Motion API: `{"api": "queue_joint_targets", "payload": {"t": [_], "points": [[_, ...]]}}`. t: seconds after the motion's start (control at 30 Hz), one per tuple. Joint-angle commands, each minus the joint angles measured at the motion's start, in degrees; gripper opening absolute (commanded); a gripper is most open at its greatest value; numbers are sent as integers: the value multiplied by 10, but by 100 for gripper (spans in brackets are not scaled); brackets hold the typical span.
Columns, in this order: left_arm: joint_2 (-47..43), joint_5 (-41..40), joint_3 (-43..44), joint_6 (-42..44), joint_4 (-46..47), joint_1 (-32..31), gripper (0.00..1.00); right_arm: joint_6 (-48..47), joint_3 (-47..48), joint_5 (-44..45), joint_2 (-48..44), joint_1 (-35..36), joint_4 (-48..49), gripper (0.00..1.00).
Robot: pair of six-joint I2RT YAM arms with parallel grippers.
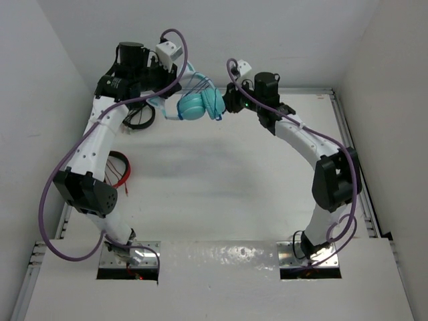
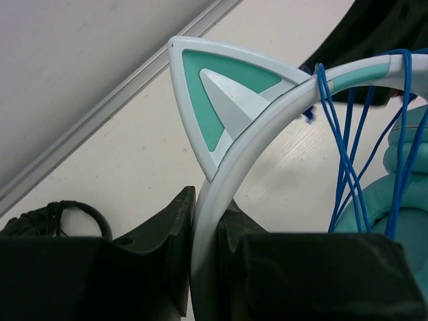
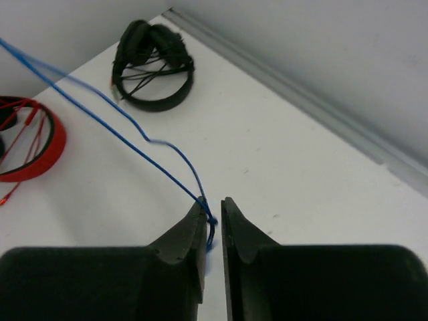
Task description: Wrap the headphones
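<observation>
The teal headphones point(image 1: 199, 105) hang in the air at the back of the table, between my two grippers. My left gripper point(image 1: 174, 85) is shut on the pale blue headband point(image 2: 267, 134), just below a cat ear point(image 2: 221, 87); in the left wrist view the gripper point(image 2: 207, 221) has the band pinched between both fingers. The thin blue cable point(image 2: 344, 154) runs in several strands across the band beside a teal cup point(image 2: 408, 167). My right gripper point(image 1: 226, 107) is to the right of the cups. In the right wrist view its nearly closed jaws point(image 3: 214, 207) hold the cable point(image 3: 134, 144) at the tips.
Black headphones point(image 1: 137, 117) lie at the back left, also seen in the right wrist view point(image 3: 152, 67) and the left wrist view point(image 2: 53, 217). A pair of red and black headphones with a red cable lies by the left arm and shows in the right wrist view point(image 3: 33, 144). Walls border the table.
</observation>
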Motion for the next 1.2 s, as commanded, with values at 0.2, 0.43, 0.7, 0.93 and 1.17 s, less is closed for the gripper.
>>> {"api": "queue_joint_targets", "payload": {"t": [0.2,0.43,0.7,0.93,1.17], "points": [[-24,-27,-27,-67,125,-10,0,86,-143,-102,-110,-37,81,77],[-17,-92,-63,-59,186,-19,0,2,-182,-51,-233,-45,-132,57],[-5,-163,-105,-8,252,-31,0,45,-37,55,-222,-35,-181,99],[7,-179,-106,-7,273,-52,0,45,162,165,-68,34,-247,99],[17,-198,-91,-13,270,-70,0,94,199,170,9,56,-232,94]]}}
